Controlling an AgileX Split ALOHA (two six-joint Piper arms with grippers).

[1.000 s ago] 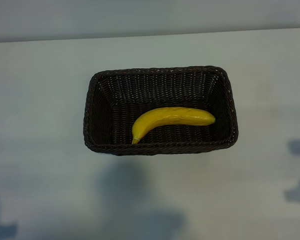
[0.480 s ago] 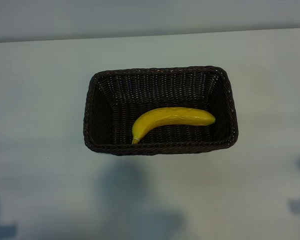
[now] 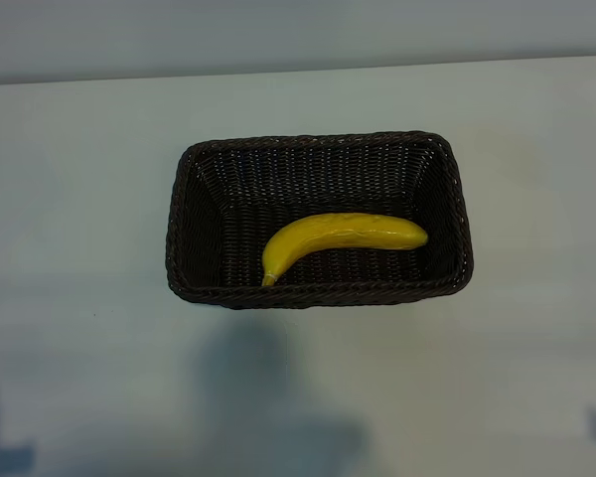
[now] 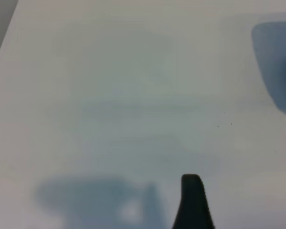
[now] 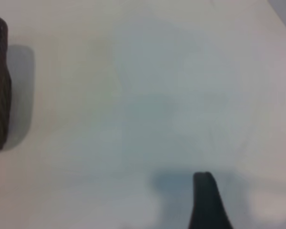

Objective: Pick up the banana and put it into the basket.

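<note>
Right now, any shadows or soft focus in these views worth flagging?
Exterior view: banana and basket sharp, blurry shadows across the near table. Left wrist view: soft, one dark fingertip and shadow patches. Right wrist view: equally soft, basket edge casts a shadow.

Woven wicker basket point(image 3: 179, 224), smooth banana point(image 3: 340, 235)

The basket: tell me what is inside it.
Inside the basket lies only the banana, on the woven floor with its stem toward the near wall. The weave directly beneath the banana is covered.
</note>
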